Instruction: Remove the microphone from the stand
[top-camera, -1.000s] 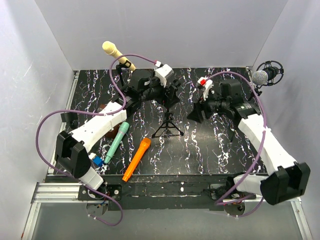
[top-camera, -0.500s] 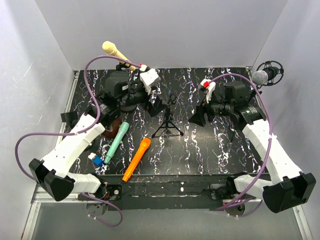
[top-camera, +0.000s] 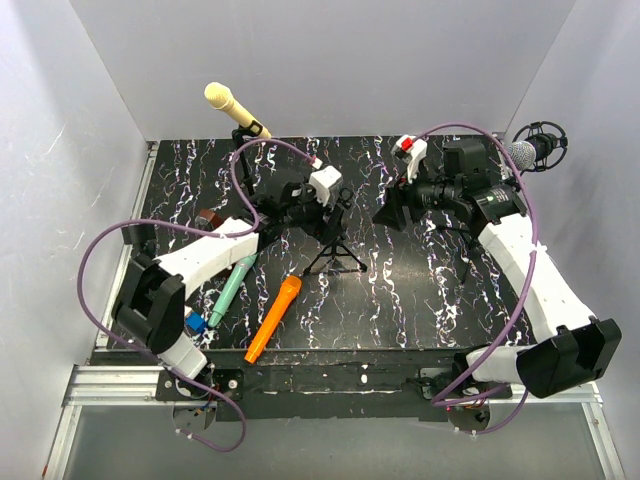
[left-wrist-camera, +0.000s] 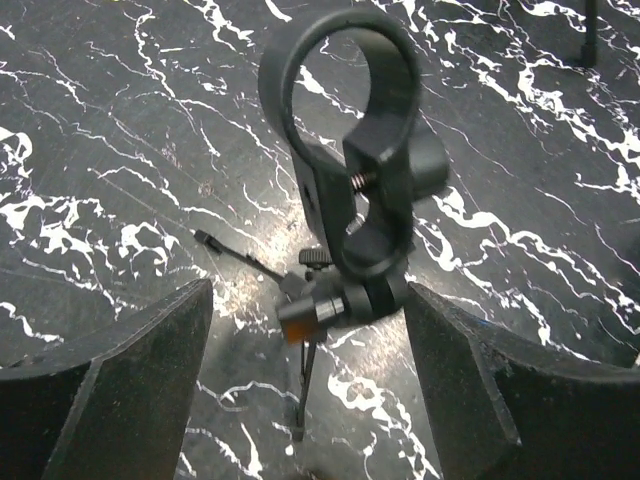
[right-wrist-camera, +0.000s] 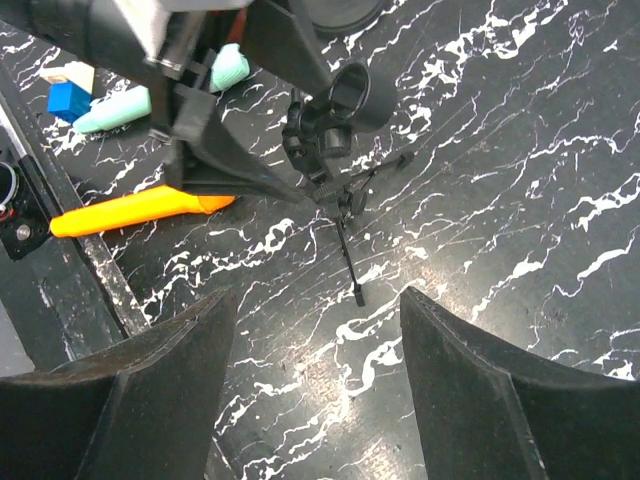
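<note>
Since the earlier frame the left arm has swung back in from the left side. The left gripper (top-camera: 338, 205) is now at the head of the tripod stand (top-camera: 335, 255) in the middle of the frame, and the right gripper (top-camera: 388, 215) has shifted slightly upward.

In the left wrist view the stand's clip (left-wrist-camera: 375, 180) stands upright between the left gripper's fingers, which are spread wide on either side of it. The marbled table (top-camera: 430, 290) shows through the clip's ring.

The orange microphone (top-camera: 273, 320) lies flat on the table, lower left of the stand and apart from it. The teal microphone (top-camera: 233, 285) lies further left, with a blue block (top-camera: 195, 322) near its lower end.

The right gripper hovers upper right of the stand, its fingers apart and holding nothing.

At upper left a yellow microphone (top-camera: 232, 105) sits tilted in its own holder. At upper right a grey microphone (top-camera: 520, 153) sits by a shock mount (top-camera: 545, 145).
</note>
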